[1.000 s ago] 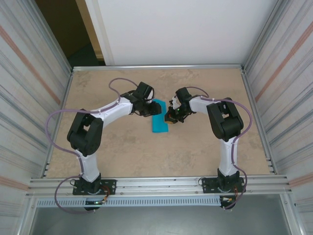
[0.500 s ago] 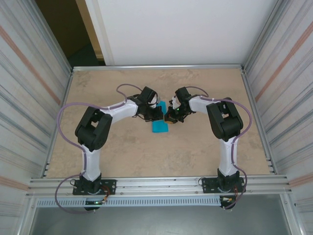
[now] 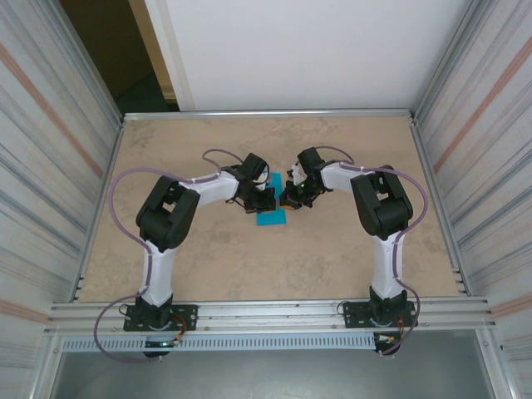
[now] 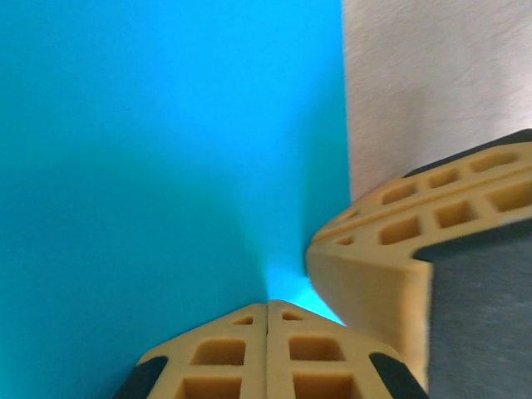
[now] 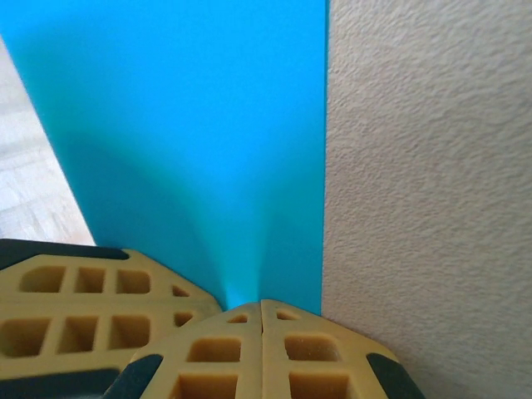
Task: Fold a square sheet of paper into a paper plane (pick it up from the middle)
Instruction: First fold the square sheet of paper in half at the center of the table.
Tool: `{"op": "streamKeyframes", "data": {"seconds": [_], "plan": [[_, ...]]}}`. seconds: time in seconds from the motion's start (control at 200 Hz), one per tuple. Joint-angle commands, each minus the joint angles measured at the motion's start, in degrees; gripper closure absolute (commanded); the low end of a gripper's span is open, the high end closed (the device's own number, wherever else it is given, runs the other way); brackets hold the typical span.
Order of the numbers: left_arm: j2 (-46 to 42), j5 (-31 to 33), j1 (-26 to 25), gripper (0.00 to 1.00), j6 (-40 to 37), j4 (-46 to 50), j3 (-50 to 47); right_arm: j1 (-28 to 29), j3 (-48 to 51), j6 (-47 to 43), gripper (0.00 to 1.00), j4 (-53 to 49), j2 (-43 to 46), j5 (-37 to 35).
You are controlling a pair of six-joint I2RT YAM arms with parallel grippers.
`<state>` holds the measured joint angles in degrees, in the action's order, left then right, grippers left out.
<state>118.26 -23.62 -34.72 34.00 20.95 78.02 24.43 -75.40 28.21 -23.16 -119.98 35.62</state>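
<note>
The square sheet of paper point(image 3: 272, 219) is teal-blue and creased into a narrow strip at the table's middle. Both grippers meet over its centre, hiding that part. My left gripper point(image 3: 263, 199) comes in from the left and my right gripper point(image 3: 288, 198) from the right, almost touching. In the left wrist view the left gripper point(image 4: 267, 303) has its jaws pressed together on the paper point(image 4: 166, 150), which rises in a ridge to the tips. The right gripper point(image 5: 261, 301) is shut the same way near the paper's point(image 5: 191, 125) right edge.
The tan tabletop point(image 3: 332, 258) is ringed by a metal rail and corrugated side walls point(image 3: 482, 166). The right gripper's finger point(image 4: 374, 274) crowds the left wrist view. The left gripper's fingers point(image 5: 91, 299) sit at the lower left of the right wrist view.
The left arm swung in toward the right gripper and its jaws closed on the paper. Less of the strip shows than before. The right arm held still.
</note>
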Motion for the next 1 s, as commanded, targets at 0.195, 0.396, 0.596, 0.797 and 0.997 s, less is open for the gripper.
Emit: {"op": "streamKeyframes", "data": {"seconds": [0.195, 0.396, 0.596, 0.797, 0.997], "plan": [[0.1, 0.5, 1.7, 0.93, -2.1, 2.3, -0.4, 0.9, 3.6, -1.7, 0.98, -7.3, -7.7, -15.4], [-2.2, -3.2, 4.8, 0.91, -1.3, -1.3, -5.9, 1.0, 2.8, -3.5, 0.98, -9.7, -8.5, -18.2], [-5.6, -3.8, 8.4, 0.89, -0.9, -3.0, -12.7, 1.0, 2.0, -4.4, 0.98, -11.2, -8.9, -20.1], [-10.8, -4.0, 11.0, 0.90, -0.5, -4.2, -16.6, 1.3, 1.6, -4.8, 0.98, -11.6, -9.0, -19.8], [-15.5, -7.1, 9.5, 0.90, 1.8, -10.2, -16.0, 1.3, 1.3, -4.8, 0.98, -11.7, -8.9, -19.5]]}}
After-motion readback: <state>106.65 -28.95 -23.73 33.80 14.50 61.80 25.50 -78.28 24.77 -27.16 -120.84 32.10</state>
